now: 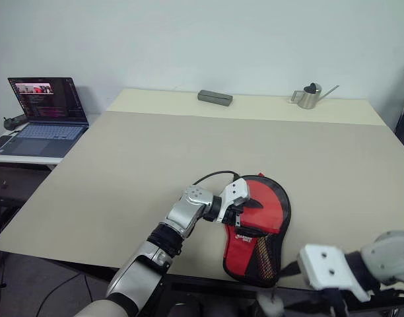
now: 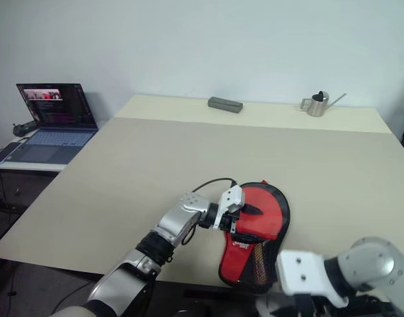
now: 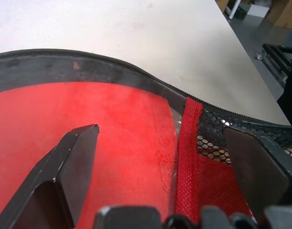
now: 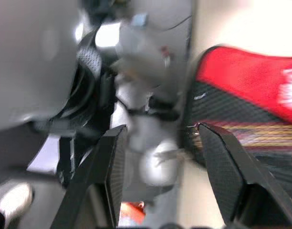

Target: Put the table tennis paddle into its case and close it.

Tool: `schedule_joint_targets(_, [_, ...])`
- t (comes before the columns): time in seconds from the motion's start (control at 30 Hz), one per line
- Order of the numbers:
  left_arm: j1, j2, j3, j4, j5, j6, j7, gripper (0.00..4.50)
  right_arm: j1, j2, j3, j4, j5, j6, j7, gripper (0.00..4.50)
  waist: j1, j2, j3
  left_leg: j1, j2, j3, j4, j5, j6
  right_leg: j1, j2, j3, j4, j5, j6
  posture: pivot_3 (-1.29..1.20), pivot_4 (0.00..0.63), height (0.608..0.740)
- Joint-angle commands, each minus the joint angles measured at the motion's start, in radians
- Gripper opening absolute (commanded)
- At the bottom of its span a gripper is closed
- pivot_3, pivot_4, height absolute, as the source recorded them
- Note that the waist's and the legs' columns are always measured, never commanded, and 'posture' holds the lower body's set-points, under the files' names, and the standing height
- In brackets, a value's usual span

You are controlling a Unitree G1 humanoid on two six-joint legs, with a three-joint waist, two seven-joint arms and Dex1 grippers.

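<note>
While my left gripper [image 1: 249, 205] rests spread on the case [image 1: 258, 228], whose long axis runs to the table's [image 1: 123, 172] near edge, my right gripper [image 4: 160, 157] hangs apart just off that edge.

The laptop [image 1: 45, 119] is near the picture's left edge, and its screen text is too small to be read. Beside the case [image 1: 258, 228], the right gripper [image 4: 160, 167] is seen blurred, and the pale lump between its spread fingers cannot be identified. The paddle handle [image 4: 275, 133] (striped, behind mesh) is smeared. The case's lower end is visible beside the right arm.
</note>
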Motion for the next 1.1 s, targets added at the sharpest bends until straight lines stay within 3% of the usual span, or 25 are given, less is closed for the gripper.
schedule_joint_targets(0.03, [0.04, -0.009, -0.036, 0.077, 0.042, 0.024, 0.02, 4.5, -0.115, 0.014, -0.13, 0.062, 0.219, 0.131, -0.072, 2.61, 0.001, 0.0, 0.0, 0.0, 0.0, 0.0, 0.0, 0.0, 0.0, 0.0, 0.0, 0.0, 0.0, 0.0, 0.0, 0.0, 0.15, 0.74])
schedule_joint_targets(0.2, [0.047, -0.001, -0.014, 0.014, 0.021, 0.015, 0.016, 4.5, -0.193, 0.065, -0.132, 0.183, 0.189, 0.129, -0.174, 2.61, 0.001, 0.0, 0.0, -0.001, 0.0, 0.0, 0.0, 0.0, 0.0, -0.001, -0.001, 0.0, 0.0, 0.0, 0.0, 0.0, 0.15, 0.74])
schedule_joint_targets(0.37, [0.075, 0.08, 0.055, -0.216, -0.061, 0.066, -0.03, 4.5, -0.23, 0.101, -0.045, 0.339, 0.073, 0.037, -0.164, 2.61, -0.012, 0.0, 0.005, -0.002, 0.0, 0.001, -0.001, 0.0, 0.0, -0.004, 0.0, 0.0, 0.0, 0.0, -0.001, 0.0, 0.15, 0.74])
schedule_joint_targets(0.5, [0.092, 0.166, 0.155, -0.41, -0.162, 0.172, -0.018, 4.5, -0.307, 0.15, 0.009, 0.475, 0.017, -0.026, -0.141, 2.61, -0.035, 0.0, 0.009, -0.01, 0.001, 0.002, -0.002, 0.0, 0.0, -0.014, 0.001, 0.003, 0.004, 0.002, -0.005, 0.0, 0.15, 0.74])
schedule_joint_targets(0.57, [0.133, 0.256, 0.26, -0.513, -0.226, 0.229, -0.002, 4.5, -0.367, 0.214, 0.048, 0.58, -0.058, -0.115, -0.157, 2.61, -0.048, 0.0, 0.01, -0.018, 0.002, 0.002, 0.0, 0.0, 0.0, -0.022, 0.002, 0.002, 0.006, 0.004, -0.008, 0.0, 0.15, 0.74])
schedule_joint_targets(0.77, [0.274, 0.406, 0.46, -0.648, -0.313, 0.296, 0.091, 4.5, -0.486, 0.363, 0.1, 0.848, -0.194, -0.331, -0.131, 2.61, -0.058, 0.001, 0.012, -0.018, 0.002, 0.003, -0.003, 0.001, -0.002, -0.023, 0.003, 0.003, 0.004, 0.004, -0.009, 0.0, 0.15, 0.74])
schedule_joint_targets(0.93, [0.398, 0.453, 0.571, -0.734, -0.325, 0.289, 0.194, 4.5, -0.61, 0.47, 0.1, 1.138, -0.27, -0.485, -0.115, 2.61, -0.054, 0.0, 0.016, -0.018, 0.002, 0.002, -0.002, 0.001, -0.001, -0.023, 0.002, 0.003, 0.005, 0.004, -0.009, 0.0, 0.15, 0.74])
schedule_joint_targets(1.1, [0.422, 0.444, 0.607, -0.809, -0.332, 0.313, 0.315, 4.5, -0.743, 0.506, 0.114, 1.385, -0.346, -0.612, -0.058, 2.61, -0.051, 0.001, 0.018, -0.018, 0.002, 0.002, -0.002, 0.001, -0.002, -0.023, 0.002, 0.003, 0.005, 0.005, -0.01, 0.0, 0.15, 0.74])
